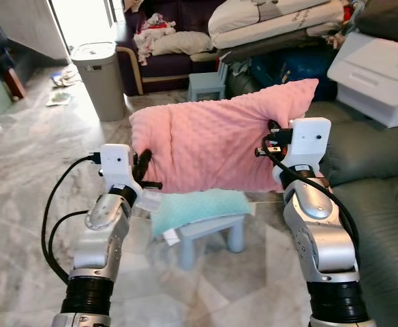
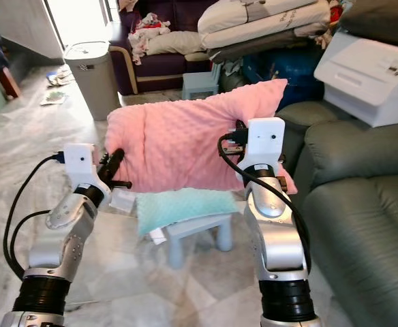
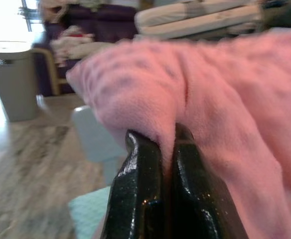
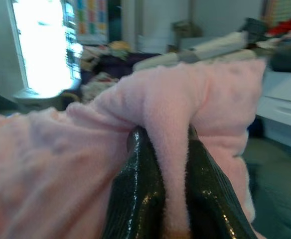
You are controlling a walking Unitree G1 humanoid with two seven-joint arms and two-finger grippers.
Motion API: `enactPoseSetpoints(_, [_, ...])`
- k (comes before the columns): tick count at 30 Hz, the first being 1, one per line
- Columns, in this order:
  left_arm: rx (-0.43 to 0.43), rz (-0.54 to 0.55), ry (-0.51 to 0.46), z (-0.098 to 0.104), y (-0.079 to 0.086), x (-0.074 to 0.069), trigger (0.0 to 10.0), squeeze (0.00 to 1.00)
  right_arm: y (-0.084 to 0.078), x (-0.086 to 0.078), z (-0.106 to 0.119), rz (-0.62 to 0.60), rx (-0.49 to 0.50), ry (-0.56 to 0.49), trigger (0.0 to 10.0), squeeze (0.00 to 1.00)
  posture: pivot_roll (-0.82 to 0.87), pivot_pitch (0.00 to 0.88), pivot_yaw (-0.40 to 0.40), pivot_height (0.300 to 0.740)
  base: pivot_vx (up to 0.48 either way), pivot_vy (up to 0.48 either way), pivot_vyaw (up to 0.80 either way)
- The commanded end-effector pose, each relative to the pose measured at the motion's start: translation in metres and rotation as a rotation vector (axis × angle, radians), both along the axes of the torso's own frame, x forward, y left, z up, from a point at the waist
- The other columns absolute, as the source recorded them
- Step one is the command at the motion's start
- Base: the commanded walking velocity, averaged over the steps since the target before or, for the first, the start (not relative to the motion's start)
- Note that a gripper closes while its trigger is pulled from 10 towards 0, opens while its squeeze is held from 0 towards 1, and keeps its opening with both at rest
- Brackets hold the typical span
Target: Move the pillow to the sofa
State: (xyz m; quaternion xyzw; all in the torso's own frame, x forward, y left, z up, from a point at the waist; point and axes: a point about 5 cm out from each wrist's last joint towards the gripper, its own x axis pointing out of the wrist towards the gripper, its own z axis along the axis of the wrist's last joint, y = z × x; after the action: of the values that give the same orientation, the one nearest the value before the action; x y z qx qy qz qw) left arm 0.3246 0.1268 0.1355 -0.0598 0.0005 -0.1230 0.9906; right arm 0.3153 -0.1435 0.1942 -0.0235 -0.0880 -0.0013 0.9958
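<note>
1. Left gripper (image 3: 168, 137): jaws pinched tight on a fold at the pink pillow (image 1: 216, 139)'s left edge; the fingertips are buried in the fabric.
2. Right gripper (image 4: 163, 134): jaws clamped on a fold at the pillow's right edge; tips likewise hidden.
3. Pillow: held in the air between both grippers, above a teal cushion (image 1: 195, 208) lying on a small pale-blue stool (image 1: 216, 235); the stool's far side is covered by pillow and cushion.
4. Dark green sofa (image 1: 379, 204): just to the right, cut off by the frame.
5. White box (image 1: 376, 75): rests on the sofa; its small label is unreadable.
6. Behind: grey bin (image 1: 100, 78), purple sofa (image 1: 165, 65) with laundry, stacked bedding (image 1: 277, 20).
</note>
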Motion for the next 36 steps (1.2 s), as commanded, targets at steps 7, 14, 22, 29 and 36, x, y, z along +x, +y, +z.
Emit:
enactPoseSetpoints(7, [-0.009, -0.015, -0.059, 0.0116, 0.0032, 0.0047, 10.0, 0.00, 0.0047, 0.0001, 0.0116, 0.018, 0.012, -0.049, 10.0, 0.00, -0.18, 0.000, 0.035, 0.740, 0.000, 0.000, 0.00])
enactPoseSetpoints(14, [-0.037, 0.014, -0.040, 0.0103, 0.0067, 0.0056, 10.0, 0.00, 0.0043, 0.0003, 0.0110, 0.016, 0.012, -0.040, 10.0, 0.00, -0.18, 0.000, 0.035, 0.740, 0.000, 0.000, -0.57])
enactPoseSetpoints(22, [-0.051, -0.012, -0.033, 0.0083, 0.0073, 0.0041, 10.0, 0.00, 0.0041, 0.0001, 0.0112, 0.017, 0.008, -0.039, 10.0, 0.00, -0.18, 0.000, 0.033, 0.740, 0.000, 0.000, -0.80])
enactPoseSetpoints(29, [-0.076, -0.028, -0.027, 0.0069, 0.0056, 0.0025, 10.0, 0.00, 0.0035, -0.0006, 0.0109, 0.015, 0.006, -0.038, 10.0, 0.00, -0.18, 0.000, 0.035, 0.740, 0.000, 0.000, -0.80])
enactPoseSetpoints(36, [-0.077, -0.029, -0.023, 0.0062, 0.0063, 0.0027, 10.0, 0.00, 0.0030, -0.0009, 0.0107, 0.012, 0.006, -0.038, 10.0, 0.00, -0.19, 0.000, 0.038, 0.740, 0.000, 0.000, -0.79])
